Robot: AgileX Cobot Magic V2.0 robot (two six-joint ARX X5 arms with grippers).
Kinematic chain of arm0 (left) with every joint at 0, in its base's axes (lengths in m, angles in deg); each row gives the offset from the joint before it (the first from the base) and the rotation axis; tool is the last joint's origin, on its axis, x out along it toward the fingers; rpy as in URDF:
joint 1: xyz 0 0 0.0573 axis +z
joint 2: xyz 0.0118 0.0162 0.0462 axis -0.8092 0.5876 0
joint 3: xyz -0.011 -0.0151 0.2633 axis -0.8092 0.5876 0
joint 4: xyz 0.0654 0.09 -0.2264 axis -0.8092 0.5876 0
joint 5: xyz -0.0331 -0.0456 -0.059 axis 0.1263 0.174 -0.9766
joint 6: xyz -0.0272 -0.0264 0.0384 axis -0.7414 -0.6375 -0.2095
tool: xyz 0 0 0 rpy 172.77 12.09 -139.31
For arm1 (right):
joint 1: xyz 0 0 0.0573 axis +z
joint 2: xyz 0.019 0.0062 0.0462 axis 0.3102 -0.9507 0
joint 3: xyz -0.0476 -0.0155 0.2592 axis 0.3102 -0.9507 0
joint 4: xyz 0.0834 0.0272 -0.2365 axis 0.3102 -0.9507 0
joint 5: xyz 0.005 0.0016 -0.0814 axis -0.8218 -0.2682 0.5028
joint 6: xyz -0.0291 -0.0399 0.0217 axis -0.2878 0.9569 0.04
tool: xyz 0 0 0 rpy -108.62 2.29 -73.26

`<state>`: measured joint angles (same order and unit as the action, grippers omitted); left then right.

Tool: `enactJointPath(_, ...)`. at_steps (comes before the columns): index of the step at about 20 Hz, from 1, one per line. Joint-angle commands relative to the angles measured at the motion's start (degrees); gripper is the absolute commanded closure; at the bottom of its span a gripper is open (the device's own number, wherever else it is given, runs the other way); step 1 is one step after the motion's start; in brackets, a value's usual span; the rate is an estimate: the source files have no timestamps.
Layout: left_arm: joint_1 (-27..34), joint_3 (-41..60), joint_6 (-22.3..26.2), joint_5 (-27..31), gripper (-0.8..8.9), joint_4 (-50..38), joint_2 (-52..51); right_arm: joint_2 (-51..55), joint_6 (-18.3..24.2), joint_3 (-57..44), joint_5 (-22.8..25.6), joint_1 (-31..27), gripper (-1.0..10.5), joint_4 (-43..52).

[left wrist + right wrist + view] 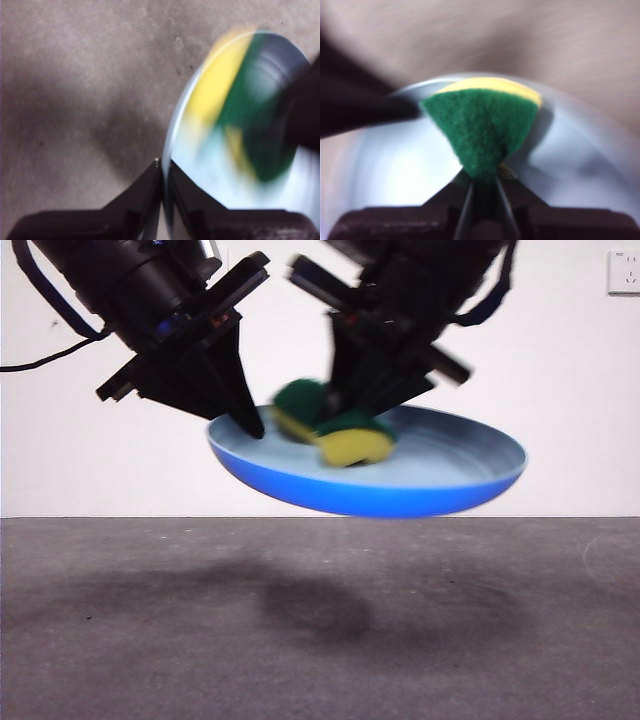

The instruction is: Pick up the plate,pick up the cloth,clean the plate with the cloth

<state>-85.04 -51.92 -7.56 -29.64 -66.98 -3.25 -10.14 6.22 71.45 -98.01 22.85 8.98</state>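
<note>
The light-blue plate (440,475) hangs tilted in the air above the table. My left gripper (245,425) is shut on its left rim; in the left wrist view the jaws (161,172) pinch the plate's edge (172,150). The cloth (345,430), a yellow sponge with a green top, is squeezed and bent in my right gripper (350,400), pressed onto the plate's inner face. In the right wrist view the cloth (482,125) fans out from the shut right gripper (482,187) over the plate (395,170). The cloth (240,100) shows blurred in the left wrist view.
The grey table (320,640) lies below, with the plate's shadow on it. A white wall stands behind, with a socket (622,270) at the upper right.
</note>
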Motion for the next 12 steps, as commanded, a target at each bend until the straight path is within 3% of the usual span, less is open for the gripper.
enactJointPath(1, 0.02, -0.17, -1.88, -0.02, 8.22, -3.72, -0.07, -1.99, -1.25, -0.20, -1.22, 3.21, 9.6, -1.44)
enactJointPath(4, 0.83, -0.17, -1.81, 1.29, 8.22, -3.61, -0.07, -2.08, -1.09, -0.20, -0.92, 5.97, 9.6, -7.13)
enactJointPath(6, 1.57, -0.17, -1.79, 1.05, 8.22, -3.19, -0.07, -2.08, 0.44, -0.20, 2.32, 6.34, 9.6, -13.53)
enactJointPath(9, 3.13, -0.17, -1.38, -2.95, 8.22, -1.25, -0.07, -2.08, 1.18, -0.20, 16.20, 6.21, 9.6, -20.20)
enactJointPath(12, 3.48, -0.17, 0.07, -5.05, 8.22, 0.90, -0.07, -2.01, 1.14, -0.20, 25.99, 3.58, 9.6, -20.06)
